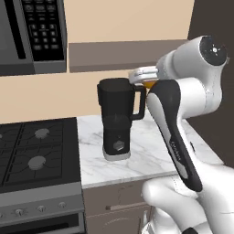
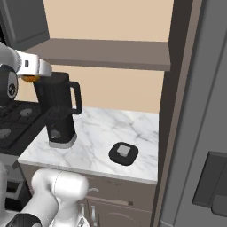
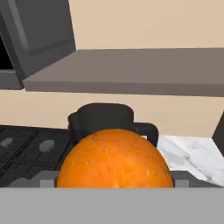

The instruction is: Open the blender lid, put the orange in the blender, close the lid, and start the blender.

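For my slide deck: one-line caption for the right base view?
Claw carries the orange beside the open blender; the blender lid lies on the marble counter.

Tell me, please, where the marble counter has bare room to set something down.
Bare marble counter lies between the blender and the dark wall panel on the right, behind the blender lid. A strip in front of the blender is free. It is tight between the blender and the stove.

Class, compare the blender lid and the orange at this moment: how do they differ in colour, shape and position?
The blender lid is flat and black with a grey centre plug; the orange is round and bright orange. The lid lies on the marble counter, right of the blender; the orange is held aloft in the end effector beside the jar's open top.
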